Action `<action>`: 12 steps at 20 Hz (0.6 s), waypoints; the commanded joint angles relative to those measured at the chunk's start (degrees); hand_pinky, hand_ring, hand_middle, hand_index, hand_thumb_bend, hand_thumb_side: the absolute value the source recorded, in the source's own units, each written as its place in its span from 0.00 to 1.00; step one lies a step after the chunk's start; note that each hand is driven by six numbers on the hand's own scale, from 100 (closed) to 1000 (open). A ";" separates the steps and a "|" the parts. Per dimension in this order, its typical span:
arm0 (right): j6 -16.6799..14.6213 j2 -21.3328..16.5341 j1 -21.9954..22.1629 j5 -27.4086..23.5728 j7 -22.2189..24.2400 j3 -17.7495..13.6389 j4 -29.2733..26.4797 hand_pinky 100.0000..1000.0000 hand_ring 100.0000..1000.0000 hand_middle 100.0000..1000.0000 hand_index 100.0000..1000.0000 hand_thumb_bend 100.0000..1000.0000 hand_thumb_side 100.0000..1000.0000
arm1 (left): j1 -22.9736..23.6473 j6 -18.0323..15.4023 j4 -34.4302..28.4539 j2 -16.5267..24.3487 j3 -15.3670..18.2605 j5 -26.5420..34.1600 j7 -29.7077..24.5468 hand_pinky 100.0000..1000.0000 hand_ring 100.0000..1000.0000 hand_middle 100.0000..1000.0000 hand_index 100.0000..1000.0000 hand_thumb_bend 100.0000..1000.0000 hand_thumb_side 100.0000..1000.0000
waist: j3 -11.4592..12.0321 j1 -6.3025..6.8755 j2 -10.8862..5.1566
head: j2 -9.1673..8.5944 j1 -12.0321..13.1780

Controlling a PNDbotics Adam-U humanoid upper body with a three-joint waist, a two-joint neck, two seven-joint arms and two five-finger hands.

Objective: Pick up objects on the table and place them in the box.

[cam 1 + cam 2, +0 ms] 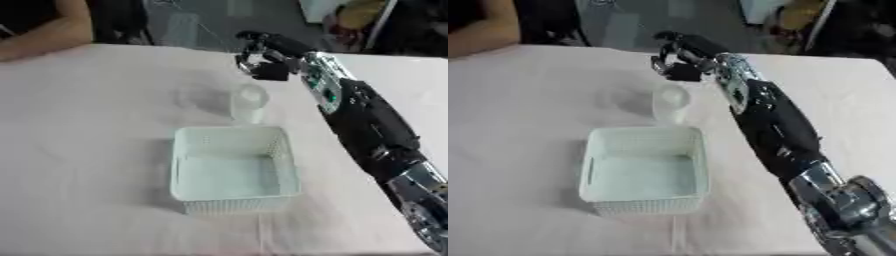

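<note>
The right arm, black with silver joints, stretches from the lower right corner diagonally up to the upper middle of the frame; its right hand (262,60) hangs above the far part of the pale cloth-covered surface (87,150), fingers spread apart, holding nothing visible; a clear, upright plastic cup (248,102) stands just below the hand in the picture, apart from it; the cup sits just beyond the far rim of the white perforated plastic box (232,170), which lies at the centre of the frame.
</note>
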 commanded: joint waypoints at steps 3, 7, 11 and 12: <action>-0.34 -0.79 -0.41 0.57 -0.14 0.13 -1.19 1.00 1.00 1.00 0.61 0.00 0.98 | -0.48 0.32 -0.81 1.00 0.08 -0.15 0.01 0.64 0.66 0.69 0.86 0.49 0.88 | -0.20 0.44 -1.11 | 0.23 -0.88; -0.44 -0.77 -0.01 0.64 -0.13 0.22 -1.20 1.00 1.00 1.00 0.61 0.00 0.98 | -0.38 0.39 -0.81 1.09 0.10 -0.20 0.03 0.64 0.66 0.69 0.86 0.49 0.88 | -0.36 0.46 -1.20 | 0.36 -0.67; -0.29 -0.42 0.26 0.95 -0.08 0.19 -0.83 1.00 1.00 1.00 0.61 0.00 0.99 | -0.26 0.46 -0.81 1.18 0.12 -0.25 0.07 0.64 0.66 0.69 0.86 0.49 0.88 | -0.54 0.53 -1.29 | 0.43 -0.60; -0.23 -0.22 0.30 1.09 -0.09 0.12 -0.66 1.00 1.00 1.00 0.61 0.00 0.99 | -0.24 0.48 -0.81 1.20 0.11 -0.26 0.08 0.64 0.66 0.69 0.86 0.49 0.88 | -0.57 0.56 -1.29 | 0.44 -0.61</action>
